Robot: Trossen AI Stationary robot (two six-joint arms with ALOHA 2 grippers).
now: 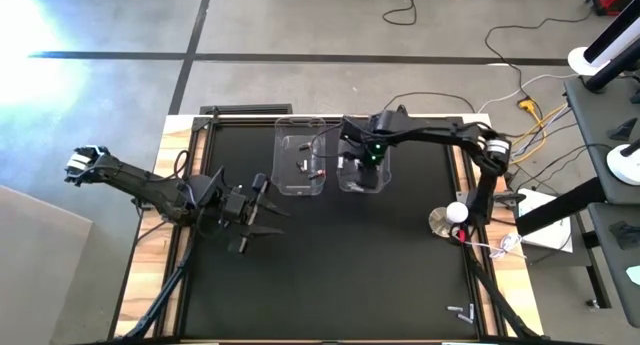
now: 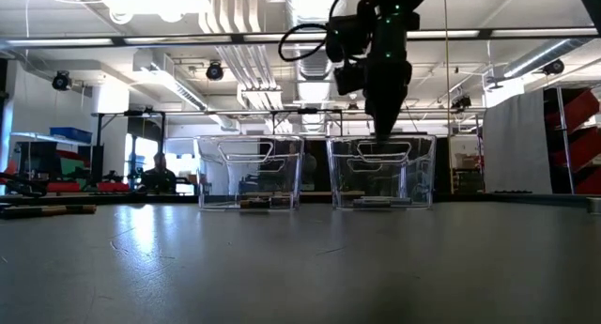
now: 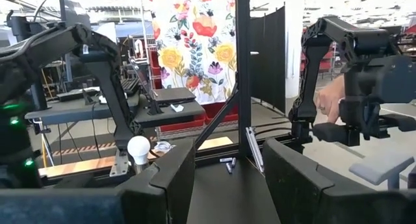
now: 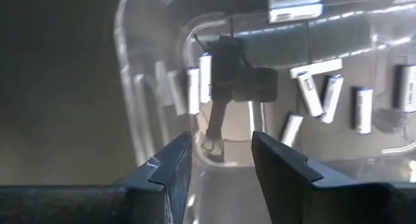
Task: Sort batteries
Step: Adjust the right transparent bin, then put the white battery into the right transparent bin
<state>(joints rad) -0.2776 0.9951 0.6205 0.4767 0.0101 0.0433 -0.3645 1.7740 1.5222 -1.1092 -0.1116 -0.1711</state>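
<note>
The left gripper [image 1: 262, 207] is held open above the mat's left part, well apart from the batteries. Batteries [image 4: 311, 93] are seen in the right bin [image 1: 365, 165], beneath the parted, empty right gripper [image 4: 221, 160].

Two clear bins [image 1: 300, 157] [image 1: 364, 168] stood side by side toward the far end of the black table [image 1: 330, 275], the left bin [image 2: 249, 172] and right bin [image 2: 380, 171] slightly apart in the low view. A round silver disc [image 1: 443, 221] with a white ball [image 1: 456, 212] and red wire lay near the table's right edge, and cables [image 1: 530, 110] trailed over the floor beyond. Behind the table hung a floral curtain [image 3: 195, 45], and a person's hand [image 3: 330, 100] showed at the right.
</note>
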